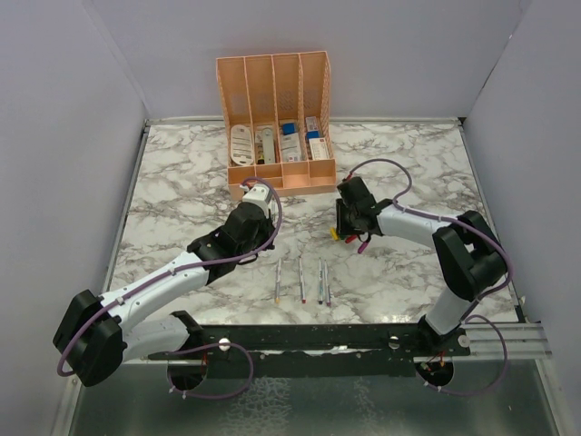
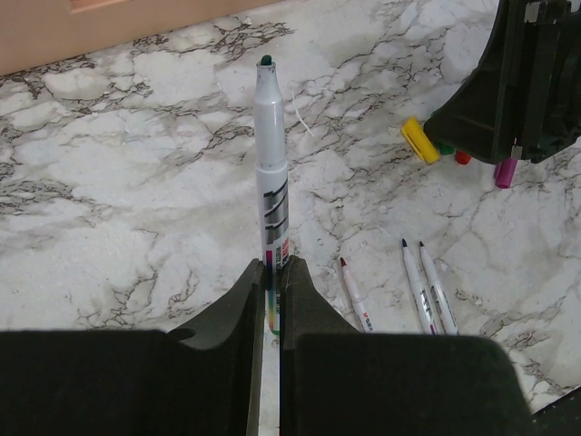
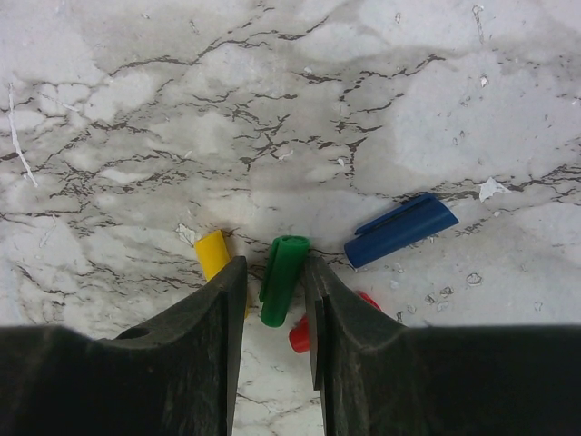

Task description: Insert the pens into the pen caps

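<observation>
— While the left gripper [image 2: 270,272] is closed right down, what has it got?

— A pen [image 2: 270,136]: a slim, round grey-white barrel that steps down to a narrow neck and a dark green tip. The matte black fingers clamp its tail end, and the tip points toward the peach organizer [image 1: 277,123].

— And the other four pens [image 1: 300,277]?

— They lie flat on the glossy grey-veined marble table [image 1: 182,182], side by side and nearly parallel. They are on the near side of the organizer and well apart from it.

— Where are the caps?

— Also on the near side of the organizer, off its right front corner, in a loose cluster under the right gripper [image 3: 275,272]. The green cap [image 3: 281,277] is a stubby ribbed tube lying between the fingers. The yellow cap [image 3: 212,254] is partly hidden behind the left finger. The red cap [image 3: 300,338] peeks out by the right finger. The blue cap [image 3: 401,232], with a flat clip along its side, lies clear on the marble. The magenta cap [image 2: 506,171] shows just below that gripper's body in the left wrist view.

— Is the right one gripping the green cap?

— Its jaws stand partly apart, one on each side of the cap. A sliver of marble shows between the cap and one finger, so I see no squeeze on it.
</observation>
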`<state>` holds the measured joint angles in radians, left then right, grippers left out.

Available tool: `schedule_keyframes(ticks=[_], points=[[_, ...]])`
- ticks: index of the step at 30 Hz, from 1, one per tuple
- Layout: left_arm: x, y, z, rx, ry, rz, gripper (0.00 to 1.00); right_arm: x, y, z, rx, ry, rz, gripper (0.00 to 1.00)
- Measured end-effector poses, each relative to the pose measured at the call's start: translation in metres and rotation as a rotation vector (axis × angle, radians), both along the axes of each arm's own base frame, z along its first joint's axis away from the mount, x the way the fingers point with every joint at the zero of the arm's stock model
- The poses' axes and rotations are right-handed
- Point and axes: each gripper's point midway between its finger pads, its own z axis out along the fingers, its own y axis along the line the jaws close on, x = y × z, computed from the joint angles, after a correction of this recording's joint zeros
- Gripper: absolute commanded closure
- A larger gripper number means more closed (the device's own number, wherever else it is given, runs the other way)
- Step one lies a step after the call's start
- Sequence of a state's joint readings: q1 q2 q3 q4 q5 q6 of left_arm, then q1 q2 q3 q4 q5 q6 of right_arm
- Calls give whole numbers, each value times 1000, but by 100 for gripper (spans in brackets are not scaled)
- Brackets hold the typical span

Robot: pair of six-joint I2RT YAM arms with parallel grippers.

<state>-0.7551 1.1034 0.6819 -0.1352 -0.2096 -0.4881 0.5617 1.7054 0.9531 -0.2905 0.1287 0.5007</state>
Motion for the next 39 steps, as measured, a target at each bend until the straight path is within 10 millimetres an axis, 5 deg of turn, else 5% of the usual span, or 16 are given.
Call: schedule_keyframes(ticks=[19,29,39], points=[[0,0,-6,14,15,-1,100,-5,-5,-4,-94,0,-18,76],[2,-2,-4,3,3,0,100,0,-2,-4,-95,-3,-18,99],[0,-5,-6,-17,13,-5,100,-1,1,-1,-77,-8,8,99]])
